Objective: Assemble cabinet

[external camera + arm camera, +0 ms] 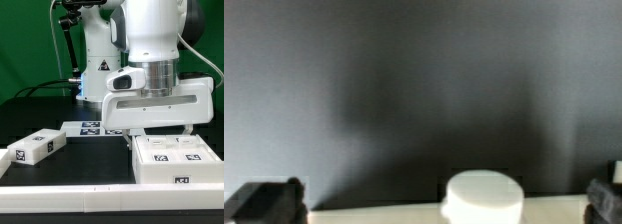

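Observation:
The cabinet is a large white box with tagged recessed panels at the exterior view's lower right. My gripper hangs just behind its far side, with the jaws spread wide. In the wrist view my gripper is open: the black fingertips stand at the two picture edges. A short white round peg stands up between them on a white surface of the cabinet. Neither finger touches the peg. A separate white tagged block lies at the exterior view's left.
The marker board lies flat on the black table behind the cabinet, in front of the white robot base. A white strip runs along the table's near edge.

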`<state>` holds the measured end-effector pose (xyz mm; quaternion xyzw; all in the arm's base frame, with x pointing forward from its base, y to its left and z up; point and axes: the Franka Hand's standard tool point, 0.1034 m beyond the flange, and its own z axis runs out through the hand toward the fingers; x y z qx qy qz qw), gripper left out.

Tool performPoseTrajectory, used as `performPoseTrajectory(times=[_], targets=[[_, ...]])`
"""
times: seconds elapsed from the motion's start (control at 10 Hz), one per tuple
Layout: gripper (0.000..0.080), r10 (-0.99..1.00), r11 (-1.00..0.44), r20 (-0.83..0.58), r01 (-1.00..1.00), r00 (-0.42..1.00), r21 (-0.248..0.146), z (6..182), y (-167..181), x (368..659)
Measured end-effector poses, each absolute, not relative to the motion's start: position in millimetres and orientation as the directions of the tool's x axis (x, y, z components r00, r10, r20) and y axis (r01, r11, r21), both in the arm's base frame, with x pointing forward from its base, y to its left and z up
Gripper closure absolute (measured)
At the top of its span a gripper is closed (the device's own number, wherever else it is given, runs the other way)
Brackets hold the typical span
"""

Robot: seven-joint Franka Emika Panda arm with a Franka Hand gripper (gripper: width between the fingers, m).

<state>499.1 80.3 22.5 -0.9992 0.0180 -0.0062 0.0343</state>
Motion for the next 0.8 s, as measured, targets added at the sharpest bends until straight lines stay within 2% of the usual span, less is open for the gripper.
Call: performPoseTrajectory(times=[0.8], targets=[[0.0003,-0.015,-0.997,0.003,-0.015,1.000,-0.075,7.1,92,491]])
